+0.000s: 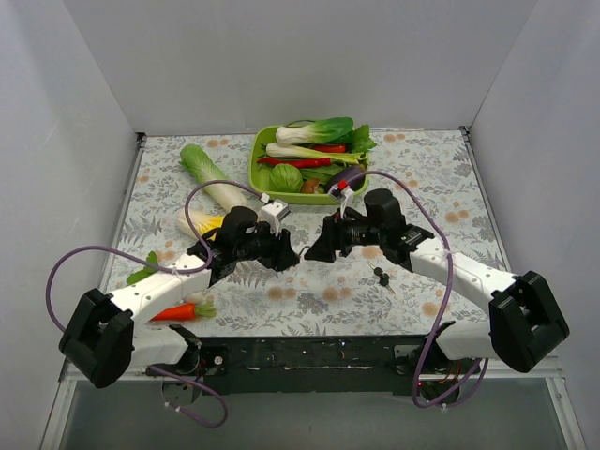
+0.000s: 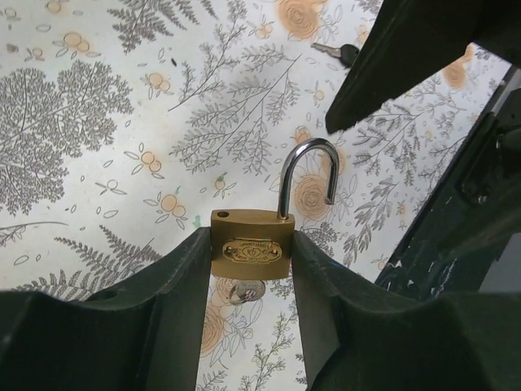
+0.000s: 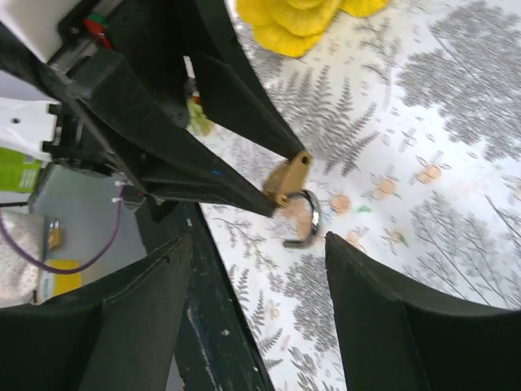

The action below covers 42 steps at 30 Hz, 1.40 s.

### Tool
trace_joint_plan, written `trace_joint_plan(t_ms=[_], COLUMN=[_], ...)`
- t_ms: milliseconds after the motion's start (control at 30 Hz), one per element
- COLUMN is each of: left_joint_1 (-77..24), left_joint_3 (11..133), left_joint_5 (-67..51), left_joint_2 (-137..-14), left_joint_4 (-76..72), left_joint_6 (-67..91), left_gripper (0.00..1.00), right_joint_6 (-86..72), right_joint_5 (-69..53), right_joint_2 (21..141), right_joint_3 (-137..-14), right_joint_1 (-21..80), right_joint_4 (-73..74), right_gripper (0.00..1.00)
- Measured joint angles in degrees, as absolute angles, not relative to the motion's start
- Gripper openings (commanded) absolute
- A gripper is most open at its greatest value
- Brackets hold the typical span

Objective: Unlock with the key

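Note:
My left gripper (image 1: 287,253) is shut on a brass padlock (image 2: 251,244), gripping its body by both sides above the table. The silver shackle (image 2: 309,175) is swung open, one end free. A small round silvery piece (image 2: 244,291) shows under the padlock's body. The padlock also shows in the right wrist view (image 3: 286,177), between the left fingers. My right gripper (image 1: 315,251) is open and empty, facing the padlock from close by (image 3: 256,239). The key (image 1: 380,276), black head and thin silver blade, lies on the table to the right of both grippers; it also shows in the left wrist view (image 2: 346,54).
A green tray (image 1: 255,167) of toy vegetables stands at the back. A napa cabbage (image 1: 211,176), a small yellow-leaved cabbage (image 1: 199,222) and a carrot (image 1: 178,311) lie on the left. The yellow leaves (image 3: 301,20) also show in the right wrist view. The table's front edge is near.

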<state>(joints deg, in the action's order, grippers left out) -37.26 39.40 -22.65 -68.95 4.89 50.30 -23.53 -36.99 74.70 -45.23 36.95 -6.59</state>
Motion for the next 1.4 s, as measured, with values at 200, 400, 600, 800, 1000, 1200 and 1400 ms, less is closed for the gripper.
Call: trace_joint_plan(t_ms=[200, 400, 600, 800, 1000, 1200, 1400], left_joint_1=[-37.26, -37.26, -37.26, -37.19, -37.15, -36.58, -36.01], left_joint_3=[39.59, 42.72, 46.68, 51.72, 58.24, 64.14, 68.58], left_joint_5=[-20.49, -17.52, -13.32, -9.13, -2.17, 3.84, 8.34], left_joint_2=[-73.01, -82.39, -89.58, -94.28, -99.74, -104.55, -107.92], left_joint_4=[6.63, 10.17, 14.81, 17.56, 18.63, 20.08, 21.41], left_joint_6=[50.98, 51.00, 50.83, 50.50, 49.04, 48.14, 47.20], left_gripper=[0.00, 0.00, 0.00, 0.00, 0.00, 0.00, 0.16], right_joint_6=[-24.77, -24.53, -23.53, -23.55, -23.53, -22.11, -19.97], right_joint_5=[-34.24, -32.91, -33.15, -33.39, -33.32, -31.18, -27.90], right_joint_2=[72.25, 65.71, 62.37, 62.19, 61.30, 58.63, 56.29], right_joint_3=[-40.14, -37.60, -36.71, -34.92, -34.26, -33.85, -33.85], right_joint_1=[31.03, 24.62, 22.24, 21.30, 20.49, 20.21, 20.21], right_joint_4=[-6.44, -5.63, -5.58, -5.02, -4.64, -2.90, -0.03], right_gripper=[0.75, 0.75, 0.75, 0.75, 0.75, 0.76, 0.76])
